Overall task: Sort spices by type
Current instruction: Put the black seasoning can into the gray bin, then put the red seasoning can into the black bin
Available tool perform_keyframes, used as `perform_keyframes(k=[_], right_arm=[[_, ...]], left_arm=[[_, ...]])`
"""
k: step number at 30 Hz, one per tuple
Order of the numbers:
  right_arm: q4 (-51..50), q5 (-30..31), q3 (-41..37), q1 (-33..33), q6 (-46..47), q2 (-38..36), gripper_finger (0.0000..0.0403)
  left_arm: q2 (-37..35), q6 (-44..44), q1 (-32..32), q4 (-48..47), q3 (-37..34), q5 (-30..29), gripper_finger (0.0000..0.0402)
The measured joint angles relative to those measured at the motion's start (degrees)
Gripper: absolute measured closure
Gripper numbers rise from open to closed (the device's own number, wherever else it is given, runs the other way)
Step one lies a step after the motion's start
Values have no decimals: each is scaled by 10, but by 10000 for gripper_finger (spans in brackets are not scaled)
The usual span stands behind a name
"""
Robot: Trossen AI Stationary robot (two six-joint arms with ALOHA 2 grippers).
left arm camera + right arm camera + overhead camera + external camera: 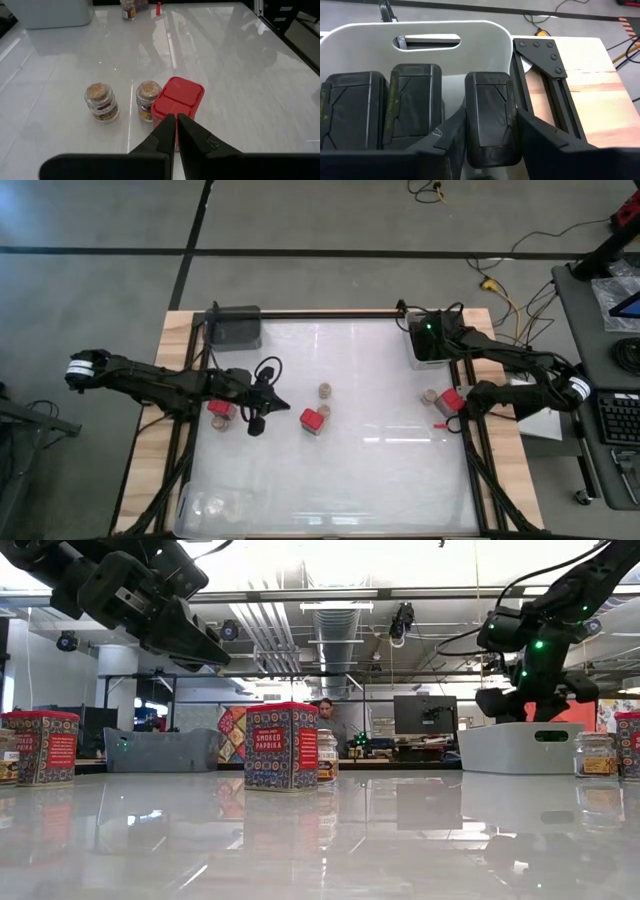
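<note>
- Right tool (487, 127) is over the light grey bin (485, 35) at the tabletop's back right corner, fingers clamped on a black spice container (489, 120).
- Two more black containers (385, 107) sit in that bin, right beside the gripped one.
- Left tool (176, 131) hangs above the tabletop (380, 470) with its fingers pressed together, nothing between them.
- Just ahead of the left tool: a red smoked paprika tin (177, 97), with two cork-topped jars (101, 102) next to it, one of them touching or nearly touching the tin.
- Another red tin (220, 411) sits under the left arm, behind the tool.
- Near the right arm, a red tin (452, 400) and a jar (429, 396) sit side by side.
</note>
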Motion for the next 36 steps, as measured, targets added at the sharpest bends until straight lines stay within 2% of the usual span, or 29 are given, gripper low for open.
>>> perform_keyframes(k=[13,21,24,27,33,36], right_arm=[[-1,4,4,0,8,-6,211],[-40,5,55,31,-19,-61,181],[-53,5,77,76,-21,-85,169],[-51,5,100,148,-22,-95,156],[-20,4,120,319,-22,-78,139],[19,4,120,401,-40,-57,133]], left_arm=[[0,-6,0,-5,0,0,400],[0,-10,0,-13,0,0,400],[0,-10,0,-13,0,0,400],[0,-8,0,-13,0,2,400],[14,8,-2,-6,0,46,400],[22,41,-11,-6,1,88,390]])
